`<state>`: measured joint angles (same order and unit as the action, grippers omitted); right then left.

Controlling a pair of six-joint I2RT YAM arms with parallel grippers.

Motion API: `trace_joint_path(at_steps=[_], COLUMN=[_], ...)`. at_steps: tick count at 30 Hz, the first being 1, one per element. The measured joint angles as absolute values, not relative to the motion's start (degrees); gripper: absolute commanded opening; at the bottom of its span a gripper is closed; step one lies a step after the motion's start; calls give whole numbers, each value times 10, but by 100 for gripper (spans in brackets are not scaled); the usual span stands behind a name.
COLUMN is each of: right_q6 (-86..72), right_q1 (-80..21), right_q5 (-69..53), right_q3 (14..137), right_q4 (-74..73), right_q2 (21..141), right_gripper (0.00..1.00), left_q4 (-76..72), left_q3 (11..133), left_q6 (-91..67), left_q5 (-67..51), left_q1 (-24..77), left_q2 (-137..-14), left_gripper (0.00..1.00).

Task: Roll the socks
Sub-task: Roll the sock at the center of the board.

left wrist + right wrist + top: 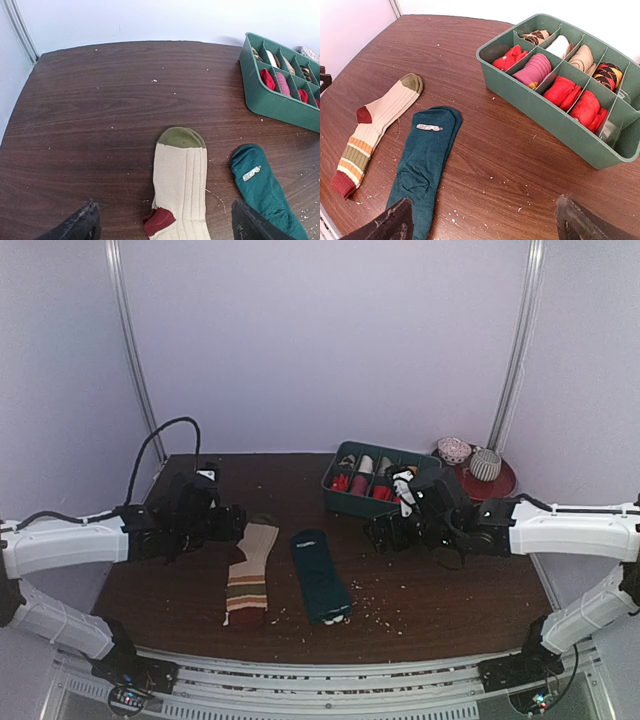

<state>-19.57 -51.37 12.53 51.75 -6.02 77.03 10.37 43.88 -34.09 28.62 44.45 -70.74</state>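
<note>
Spread wide at the bottom of its wrist view, the black left gripper (167,224) grasps nothing; its fingers (80,225) frame the flat beige ribbed sock with brown, maroon and cream stripes (179,190), likely lined up to begin rolling. Right gripper (485,222), equally spread and empty, overlooks the plain dark teal sock (422,160), flat just beside the striped one on the brown wooden table (470,45). Green divided plastic tray (540,111) sits upper right.

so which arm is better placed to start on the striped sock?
Left. The left gripper hangs open over the striped sock, whose foot lies between its jaws in the wrist view. The right gripper, also open, sits beyond the teal sock, nearer the green tray.
</note>
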Motion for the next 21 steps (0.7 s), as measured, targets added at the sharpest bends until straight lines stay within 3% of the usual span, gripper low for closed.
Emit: trace_joint_path(at_steps=[6, 12, 21], right_q6=[-179, -147, 25], right_q1=[-514, -514, -522], right_q5=[120, 86, -92], right_q3=[510, 474, 349], right_q4=[-48, -16, 149], right_q2=[770, 752, 751], right_gripper=[100, 100, 94], left_q4=[91, 7, -66], left_q3=[436, 378, 338], left_q6=[-311, -250, -205], left_q5=[288, 263, 196], left_q1=[444, 444, 445], left_q2=[-683, -590, -564], left_gripper=[98, 98, 98])
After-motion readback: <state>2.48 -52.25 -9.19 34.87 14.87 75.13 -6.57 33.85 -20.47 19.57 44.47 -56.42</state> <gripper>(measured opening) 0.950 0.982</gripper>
